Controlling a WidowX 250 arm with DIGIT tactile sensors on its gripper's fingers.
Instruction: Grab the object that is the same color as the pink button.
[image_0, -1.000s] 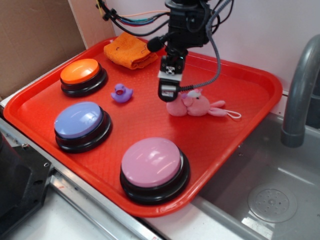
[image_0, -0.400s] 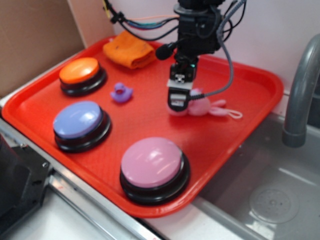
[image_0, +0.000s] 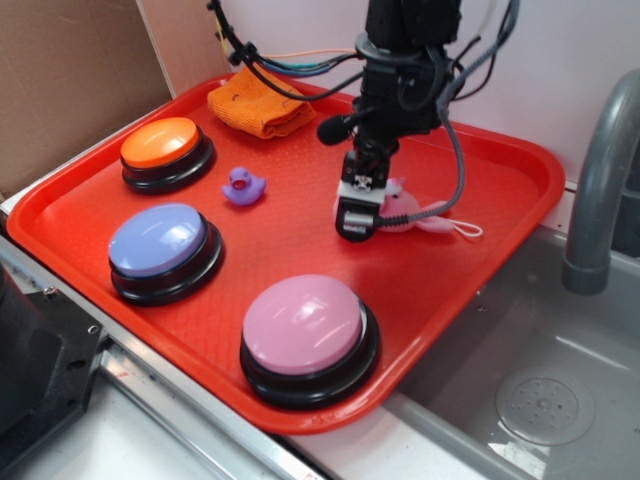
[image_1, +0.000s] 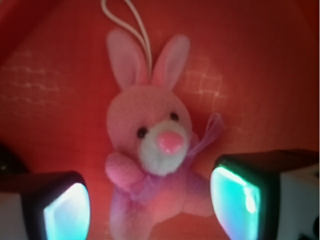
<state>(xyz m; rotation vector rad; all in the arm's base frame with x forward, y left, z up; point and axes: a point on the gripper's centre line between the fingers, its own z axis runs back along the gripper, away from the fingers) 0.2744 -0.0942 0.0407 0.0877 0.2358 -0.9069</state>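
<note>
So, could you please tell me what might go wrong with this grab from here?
The open tool brackets only the lower body of the pink bunny, so closing now may pinch just soft plush, which could slip out on lifting. The white string loop trails loose on the red tray and might snag.

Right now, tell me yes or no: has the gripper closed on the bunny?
No: in the wrist view the gripper is open, its fingers on either side of the bunny, with gaps showing.
</note>
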